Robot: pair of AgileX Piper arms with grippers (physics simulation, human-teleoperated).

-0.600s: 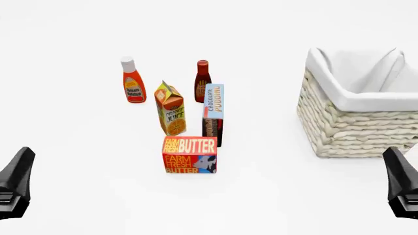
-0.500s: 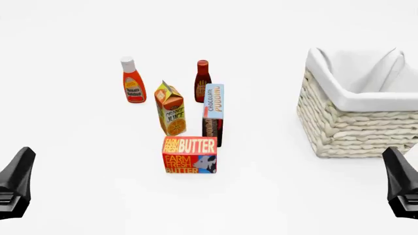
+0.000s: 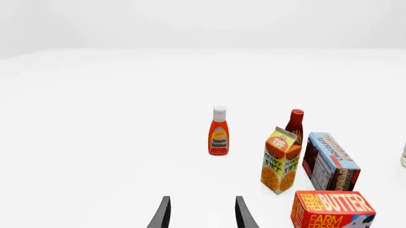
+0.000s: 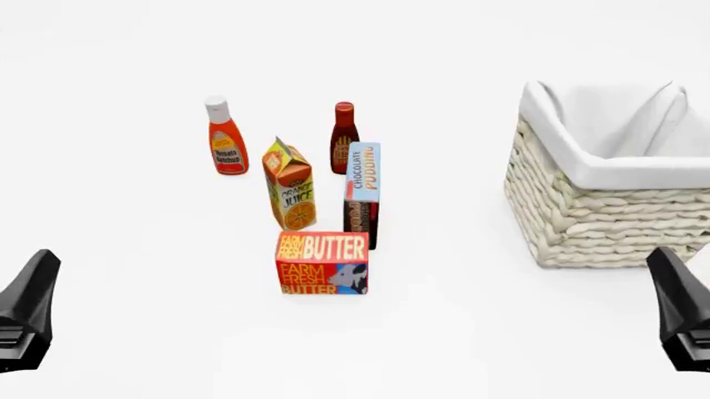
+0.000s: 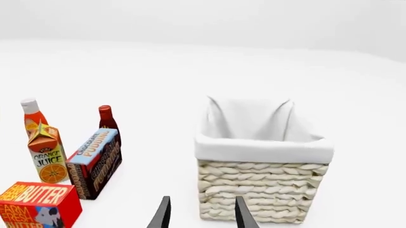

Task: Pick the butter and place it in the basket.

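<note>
A: What does the front view give?
B: The butter (image 4: 322, 263) stands on the white surface (image 4: 145, 316), nearest of the groceries, just ahead of the pudding box (image 4: 362, 195) and juice carton (image 4: 288, 184). The basket (image 4: 608, 184) sits well apart at the right. The left pincer (image 4: 25, 312) and right pincer (image 4: 682, 309) hang at the near corners, touching nothing.

A: And the wrist views?
B: Left wrist: fingers (image 3: 162, 214) parted, nothing between, butter off to one side. Right wrist: fingers (image 5: 242, 213) likewise spread and empty, with the basket beyond them.
</note>
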